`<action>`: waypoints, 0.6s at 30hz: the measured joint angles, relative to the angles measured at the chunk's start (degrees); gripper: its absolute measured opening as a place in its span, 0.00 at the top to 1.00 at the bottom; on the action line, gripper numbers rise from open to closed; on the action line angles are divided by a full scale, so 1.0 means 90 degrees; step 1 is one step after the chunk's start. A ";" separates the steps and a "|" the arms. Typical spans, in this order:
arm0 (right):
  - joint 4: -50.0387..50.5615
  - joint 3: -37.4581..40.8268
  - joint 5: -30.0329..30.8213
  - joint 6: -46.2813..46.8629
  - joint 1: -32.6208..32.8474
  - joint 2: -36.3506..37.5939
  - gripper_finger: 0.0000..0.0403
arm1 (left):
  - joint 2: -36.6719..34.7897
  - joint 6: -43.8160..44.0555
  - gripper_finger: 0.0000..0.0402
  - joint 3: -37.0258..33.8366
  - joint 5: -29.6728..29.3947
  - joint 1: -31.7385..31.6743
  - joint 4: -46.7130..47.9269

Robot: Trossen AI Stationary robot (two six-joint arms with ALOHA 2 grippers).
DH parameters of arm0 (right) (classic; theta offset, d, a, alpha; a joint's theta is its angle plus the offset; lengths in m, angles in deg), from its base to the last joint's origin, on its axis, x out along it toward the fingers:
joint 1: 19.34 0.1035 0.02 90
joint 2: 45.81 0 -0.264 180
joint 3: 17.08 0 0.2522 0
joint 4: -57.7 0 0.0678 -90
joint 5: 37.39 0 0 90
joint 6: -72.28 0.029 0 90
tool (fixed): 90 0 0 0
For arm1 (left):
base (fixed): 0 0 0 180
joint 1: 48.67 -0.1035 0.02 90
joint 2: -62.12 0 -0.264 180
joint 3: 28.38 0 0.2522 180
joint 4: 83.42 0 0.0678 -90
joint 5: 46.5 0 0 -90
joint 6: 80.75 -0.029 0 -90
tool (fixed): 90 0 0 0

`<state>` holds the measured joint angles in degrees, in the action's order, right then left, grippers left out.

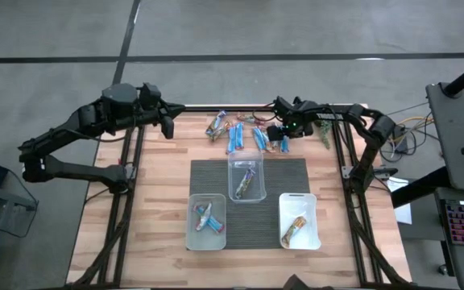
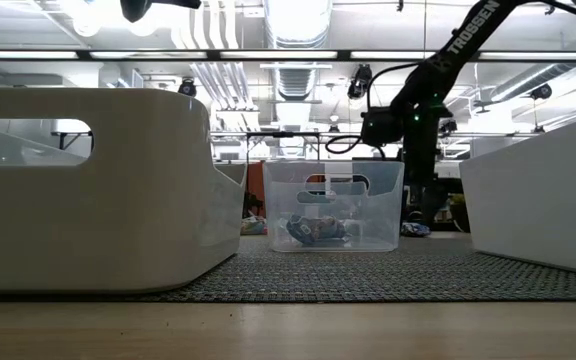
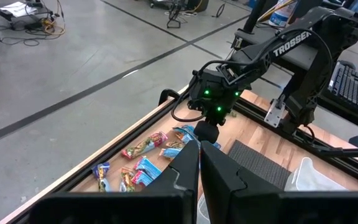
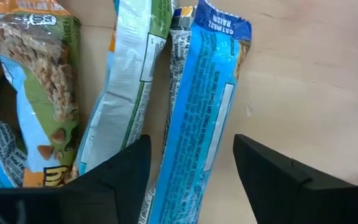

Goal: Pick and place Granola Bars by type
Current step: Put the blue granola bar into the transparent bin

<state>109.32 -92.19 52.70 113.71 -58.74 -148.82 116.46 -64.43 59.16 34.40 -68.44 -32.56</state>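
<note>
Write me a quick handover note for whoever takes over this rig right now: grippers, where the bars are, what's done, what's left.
Right gripper: open, down over the pile at the table's far edge, fingers straddling a blue bar lying flat; not gripped yet.
Left gripper: shut, empty, waiting above the far left of the table.
Done: each of the three tubs holds bars: left tub, middle tub, right tub.
Left: the loose granola bars at the far edge need sorting.
</note>
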 joint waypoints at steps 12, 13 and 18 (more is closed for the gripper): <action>0.0032 -0.0035 -0.0152 -0.0002 -0.0010 -0.0240 0.54 | -0.0001 0.0041 1.00 0.0000 0.0000 0.0002 0.0000; 0.0032 -0.0030 -0.0149 -0.0004 -0.0010 -0.0225 0.55 | -0.0001 0.0041 1.00 0.0000 0.0000 0.0002 0.0002; 0.0030 -0.0017 -0.0145 -0.0031 -0.0010 -0.0186 0.59 | 0.0004 0.0044 1.00 0.0000 0.0000 0.0002 0.0002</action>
<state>109.59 -92.34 51.40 113.43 -58.83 -150.49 116.50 -64.04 59.16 34.40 -68.42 -32.54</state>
